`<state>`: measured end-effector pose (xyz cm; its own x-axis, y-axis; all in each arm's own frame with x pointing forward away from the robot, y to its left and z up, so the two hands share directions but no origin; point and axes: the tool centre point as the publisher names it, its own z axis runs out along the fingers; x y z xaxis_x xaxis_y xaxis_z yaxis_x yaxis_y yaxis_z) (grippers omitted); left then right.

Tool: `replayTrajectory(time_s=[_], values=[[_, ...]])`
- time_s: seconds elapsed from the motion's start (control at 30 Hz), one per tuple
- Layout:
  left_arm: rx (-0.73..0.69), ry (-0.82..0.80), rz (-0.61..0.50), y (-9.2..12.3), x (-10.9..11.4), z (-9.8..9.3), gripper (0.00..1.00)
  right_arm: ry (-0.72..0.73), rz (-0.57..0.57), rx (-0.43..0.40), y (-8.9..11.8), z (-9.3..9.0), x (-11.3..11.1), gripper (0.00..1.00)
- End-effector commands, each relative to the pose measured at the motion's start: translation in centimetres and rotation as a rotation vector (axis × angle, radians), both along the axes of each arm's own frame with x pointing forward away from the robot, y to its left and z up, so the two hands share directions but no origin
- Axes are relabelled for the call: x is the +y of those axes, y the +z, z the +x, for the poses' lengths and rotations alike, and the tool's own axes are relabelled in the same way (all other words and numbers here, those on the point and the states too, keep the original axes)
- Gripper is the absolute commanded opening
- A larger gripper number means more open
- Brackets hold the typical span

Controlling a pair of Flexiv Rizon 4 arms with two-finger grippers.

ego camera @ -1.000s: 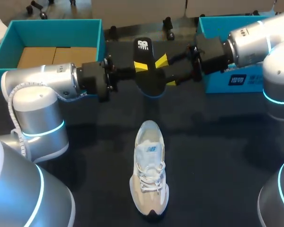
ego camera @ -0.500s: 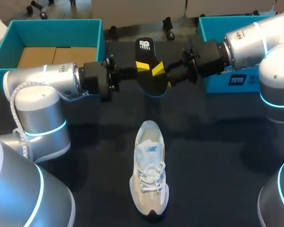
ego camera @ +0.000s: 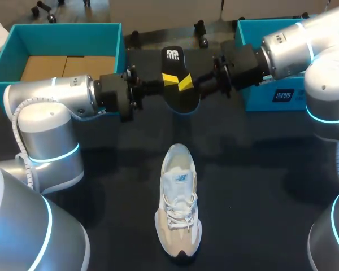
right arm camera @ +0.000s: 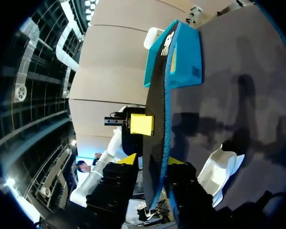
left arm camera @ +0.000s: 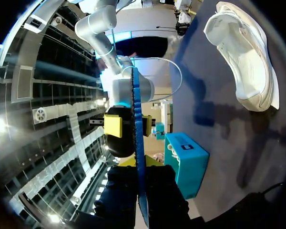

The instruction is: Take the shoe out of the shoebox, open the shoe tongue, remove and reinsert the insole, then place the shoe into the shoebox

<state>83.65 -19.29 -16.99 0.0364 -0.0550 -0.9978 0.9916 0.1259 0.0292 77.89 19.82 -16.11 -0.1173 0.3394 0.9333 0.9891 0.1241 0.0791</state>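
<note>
The black insole (ego camera: 178, 93) hangs in the air over the far middle of the table, its logo end pointing away from me. My left gripper (ego camera: 168, 79) is shut on it from the left; in the left wrist view the insole (left arm camera: 136, 119) stands edge-on between that gripper's (left arm camera: 140, 164) fingers. My right gripper (ego camera: 185, 83) comes in from the right with its fingers on either side of the insole (right arm camera: 159, 95), standing a little apart from it, so the right gripper (right arm camera: 151, 161) is open. The white and beige shoe (ego camera: 179, 197) lies on the table below, toe toward me.
An open teal shoebox (ego camera: 8, 48) with brown cardboard inside stands at the far left. A second teal box (ego camera: 271, 96) stands at the far right, under my right arm. The dark table around the shoe is bare.
The right gripper has moved left onto the insole and its fingers have narrowed around it. The left gripper and the shoe have stayed put.
</note>
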Motion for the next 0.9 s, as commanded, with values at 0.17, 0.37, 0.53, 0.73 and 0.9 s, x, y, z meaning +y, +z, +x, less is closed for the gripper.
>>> replayTrajectory(time_s=[0.17,0.37,0.53,0.73,0.9], values=[[-0.001,0.002,0.001,-0.02,-0.18,0.01,0.00,-0.009,0.002,0.005,-0.51,-0.13,0.00,0.22],[-0.001,0.002,0.001,-0.02,-0.18,0.01,0.00,-0.020,0.009,0.011,-0.74,-0.19,-0.47,0.30],[-0.001,0.002,0.001,-0.02,-0.18,0.01,0.00,-0.021,0.012,0.015,-0.81,0.00,-0.55,0.34],[-0.001,0.002,0.001,-0.02,-0.18,0.01,0.00,-0.016,0.015,0.015,-0.88,0.11,-0.51,0.22],[-0.001,0.002,0.001,-0.02,-0.18,0.01,0.00,-0.006,0.014,0.012,-0.85,0.26,-0.26,0.22]])
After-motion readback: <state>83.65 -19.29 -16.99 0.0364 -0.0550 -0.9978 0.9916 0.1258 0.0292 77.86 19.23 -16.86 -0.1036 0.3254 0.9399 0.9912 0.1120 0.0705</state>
